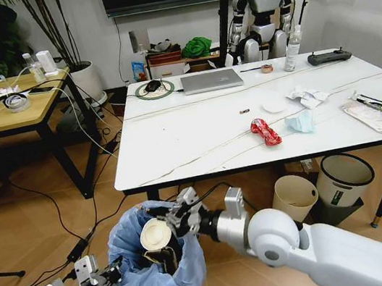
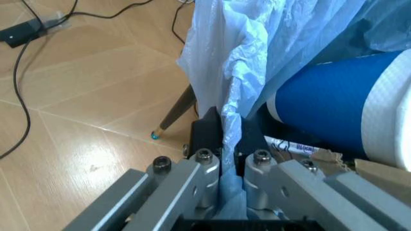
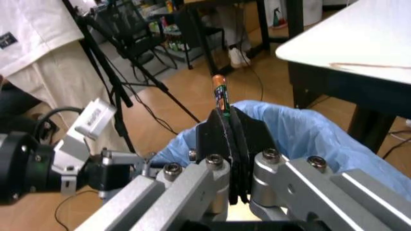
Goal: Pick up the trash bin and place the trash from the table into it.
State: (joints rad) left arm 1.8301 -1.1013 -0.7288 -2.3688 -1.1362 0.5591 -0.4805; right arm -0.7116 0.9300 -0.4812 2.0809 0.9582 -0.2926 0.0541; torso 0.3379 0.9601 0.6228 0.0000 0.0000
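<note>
Low in the frame, my left gripper [image 2: 222, 139] pinches the bin [image 1: 159, 280] liner; my right gripper [image 3: 226, 126] clamps 1 battery [image 3: 220, 94] above. A thin bag could slip.

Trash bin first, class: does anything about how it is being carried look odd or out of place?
Yes. The trash bin hangs off the floor, carried only by its crinkled bag, which the left gripper pinches at the rim. The right gripper above the opening clamps a small battery, an odd item among paper litter.
</note>
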